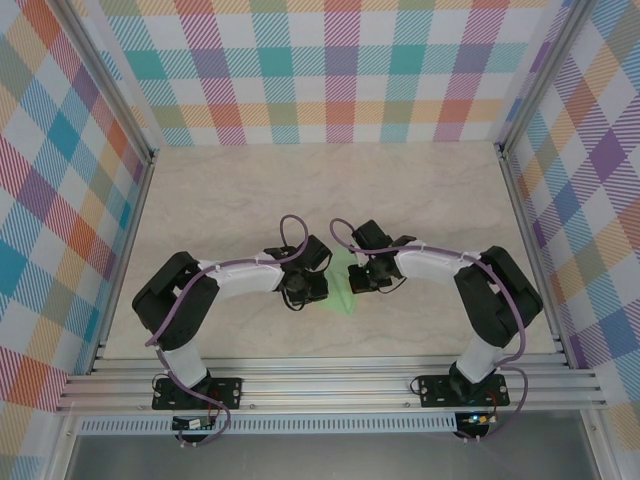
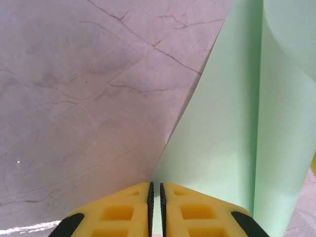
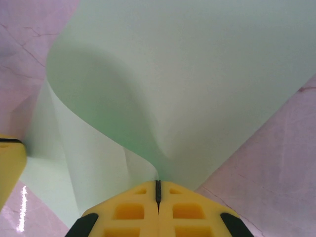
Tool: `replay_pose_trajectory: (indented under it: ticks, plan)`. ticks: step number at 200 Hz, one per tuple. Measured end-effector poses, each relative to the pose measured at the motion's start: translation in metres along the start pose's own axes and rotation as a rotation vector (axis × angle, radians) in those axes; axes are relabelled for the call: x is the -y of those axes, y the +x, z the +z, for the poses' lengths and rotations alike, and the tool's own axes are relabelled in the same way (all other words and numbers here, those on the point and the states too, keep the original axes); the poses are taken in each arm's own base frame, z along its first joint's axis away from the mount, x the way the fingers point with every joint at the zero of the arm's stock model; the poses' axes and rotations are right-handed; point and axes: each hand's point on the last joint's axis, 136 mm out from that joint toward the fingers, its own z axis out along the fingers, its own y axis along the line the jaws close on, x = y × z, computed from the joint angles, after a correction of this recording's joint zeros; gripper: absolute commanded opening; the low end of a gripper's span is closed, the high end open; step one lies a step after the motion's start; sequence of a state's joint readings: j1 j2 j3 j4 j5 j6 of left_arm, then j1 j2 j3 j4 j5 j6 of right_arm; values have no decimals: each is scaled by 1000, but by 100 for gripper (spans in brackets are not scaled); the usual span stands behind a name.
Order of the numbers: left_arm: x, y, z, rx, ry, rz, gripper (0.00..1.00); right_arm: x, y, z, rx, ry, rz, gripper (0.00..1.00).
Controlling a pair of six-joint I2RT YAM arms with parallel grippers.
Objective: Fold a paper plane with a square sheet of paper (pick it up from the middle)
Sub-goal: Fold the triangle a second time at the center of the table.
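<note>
Left of the sheet of paper (image 1: 343, 290), the left gripper (image 2: 155, 190) is closed down to a thin slit, and the sheet's lower edge runs into that slit, but it is not pinched there. The pale-green sheet sits between the two grippers over the middle of the marble-patterned table (image 1: 250, 200). It is bent over itself in a soft roll rather than lying flat, and no sharp crease shows. Right of the sheet, the right gripper (image 3: 158, 183) is clamped tight on the paper where the curl rises from its tip. By the look of it the first fold, the plane's centre fold, is in hand and only half made. The next move calls for laying one edge of the sheet squarely onto the other and pressing the roll into a crease, without the right grip skewing or tearing the thin paper. Edges to watch are the sheet's free left edge, standing up off the table, and the curled-over flap to its right. Open table lies left, right and beyond the sheet, with most room on its far side; the metal rail (image 1: 330, 380) lies on its near side.
</note>
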State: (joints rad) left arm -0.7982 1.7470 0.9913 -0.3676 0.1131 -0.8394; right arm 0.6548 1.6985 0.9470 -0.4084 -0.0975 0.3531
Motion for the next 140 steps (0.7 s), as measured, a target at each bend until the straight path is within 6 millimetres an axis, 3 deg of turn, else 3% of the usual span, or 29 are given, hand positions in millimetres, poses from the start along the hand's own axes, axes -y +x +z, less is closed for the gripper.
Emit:
replay_pose_trajectory:
  ticks: [140]
  plan:
    - [0, 0, 0, 0, 1, 4, 14, 4, -5, -1, 5, 36, -2, 3]
